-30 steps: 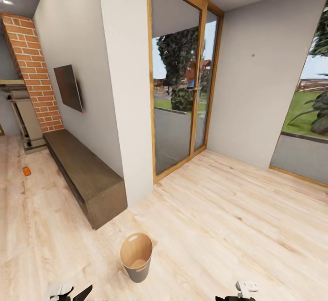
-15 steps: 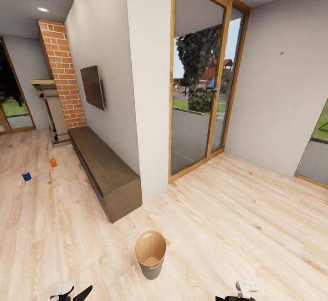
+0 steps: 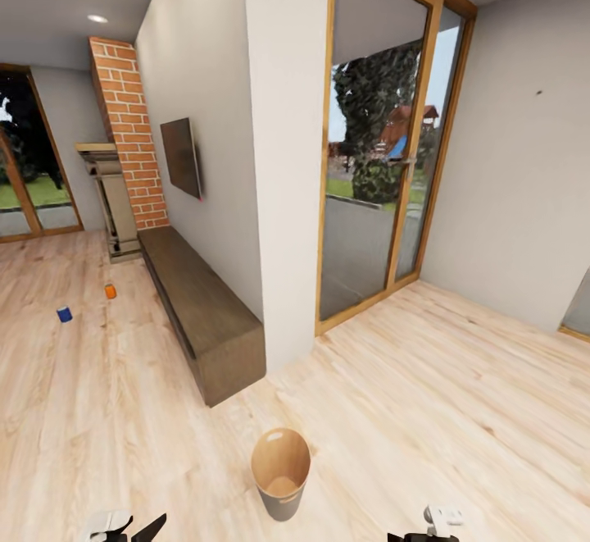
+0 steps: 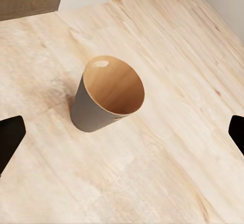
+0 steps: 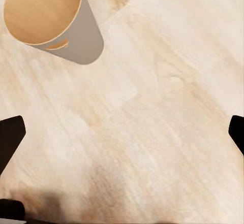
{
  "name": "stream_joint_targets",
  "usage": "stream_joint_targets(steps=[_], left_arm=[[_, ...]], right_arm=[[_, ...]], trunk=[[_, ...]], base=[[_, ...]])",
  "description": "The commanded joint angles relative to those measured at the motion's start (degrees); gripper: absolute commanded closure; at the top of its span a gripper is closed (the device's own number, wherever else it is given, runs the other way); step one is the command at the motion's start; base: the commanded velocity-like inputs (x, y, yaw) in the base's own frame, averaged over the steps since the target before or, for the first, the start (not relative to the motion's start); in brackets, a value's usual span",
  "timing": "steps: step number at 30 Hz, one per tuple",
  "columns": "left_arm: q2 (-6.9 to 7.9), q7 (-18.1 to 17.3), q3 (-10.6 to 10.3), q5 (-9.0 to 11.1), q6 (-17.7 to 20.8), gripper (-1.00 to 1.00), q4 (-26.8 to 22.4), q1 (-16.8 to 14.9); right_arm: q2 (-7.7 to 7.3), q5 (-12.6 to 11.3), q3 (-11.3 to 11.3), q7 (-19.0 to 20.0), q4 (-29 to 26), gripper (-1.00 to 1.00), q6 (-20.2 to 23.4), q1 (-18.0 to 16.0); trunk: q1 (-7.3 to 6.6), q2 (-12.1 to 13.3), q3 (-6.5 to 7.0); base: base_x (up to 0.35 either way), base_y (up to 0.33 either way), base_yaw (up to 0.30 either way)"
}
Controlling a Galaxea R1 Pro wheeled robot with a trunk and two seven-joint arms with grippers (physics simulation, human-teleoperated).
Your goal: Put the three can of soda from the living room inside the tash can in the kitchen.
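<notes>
The tash can [image 3: 280, 476], a small tapered bucket that is grey outside and orange-brown inside, stands upright on the pale plank floor just ahead of me. I see no can inside it. Far off to the left, on the floor by the brick fireplace, stand an orange can of soda [image 3: 110, 291] and a dark blue one [image 3: 64, 314]. My left gripper [image 4: 122, 135] hangs open above the floor, with the tash can [image 4: 104, 97] just beyond its fingers. My right gripper [image 5: 122, 132] is open too and holds nothing, the tash can [image 5: 56, 23] off to one side of it.
A long low dark-wood cabinet [image 3: 205, 312] runs along the wall under a wall TV [image 3: 182, 157], ending at a white wall corner [image 3: 283, 198]. The brick fireplace [image 3: 123, 148] stands beyond it. Wood-framed glass doors [image 3: 385, 165] are ahead on the right.
The whole picture has shifted right as the camera turned left. This brought the blue can and the far glass door into view. Both grippers look as they did.
</notes>
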Motion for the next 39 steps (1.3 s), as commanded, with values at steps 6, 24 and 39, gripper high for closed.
stream_joint_targets(steps=[6,24,39], left_arm=[[-0.01,0.0,0.0,0.0,0.0,-1.0,0.0,0.0],[0.04,0.0,0.0,0.0,0.01,-1.0,0.0,0.0],[0.04,0.0,0.08,0.0,0.01,-1.0,0.0,0.0]], right_arm=[[0.0,0.0,0.0,0.02,0.0,-1.0,0.0,0.0],[0.0,0.06,0.0,0.0,0.0,-1.0,0.0,0.0],[0.0,0.05,0.0,-0.03,0.02,-1.0,0.0,0.0]], trunk=[[0.0,0.0,0.0],[0.0,0.0,0.0],[0.0,0.0,0.0]], base=[[0.341,0.0,0.003],[0.346,0.0,0.0],[0.109,0.0,0.0]])
